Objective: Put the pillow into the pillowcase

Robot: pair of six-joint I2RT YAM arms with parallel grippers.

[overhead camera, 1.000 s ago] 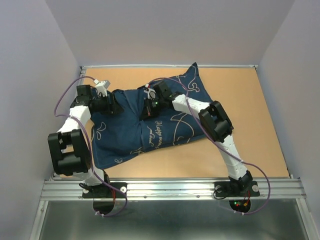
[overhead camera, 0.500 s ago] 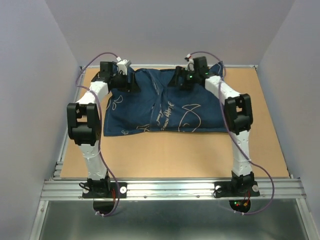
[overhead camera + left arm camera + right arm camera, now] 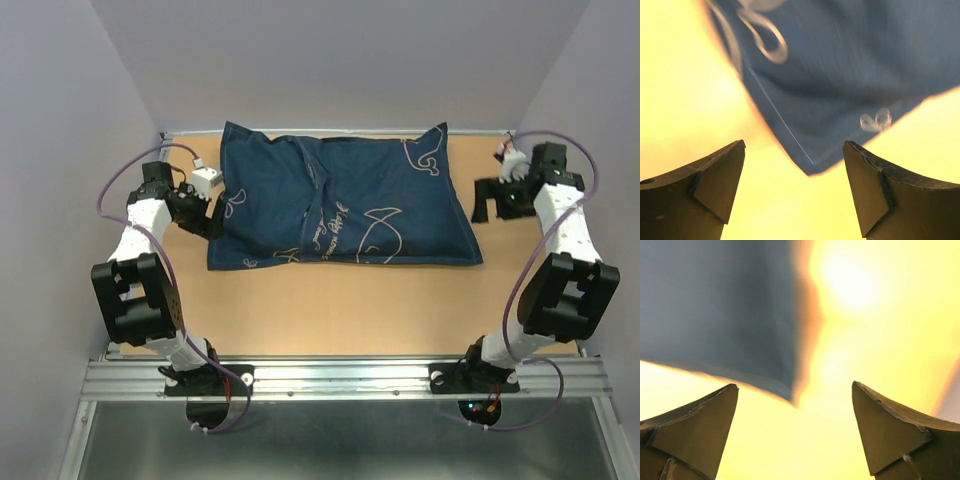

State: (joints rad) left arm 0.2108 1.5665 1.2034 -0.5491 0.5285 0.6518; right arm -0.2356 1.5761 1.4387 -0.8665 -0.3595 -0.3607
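pillowcase (image 3: 340, 210) lies flat on table (image 3: 390, 315), contents not visible

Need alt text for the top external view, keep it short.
A thin, empty-looking navy pillowcase with white line drawings lies flat across the far half of a tan table. The left gripper and right gripper sit open just off its left and right ends, holding nothing.
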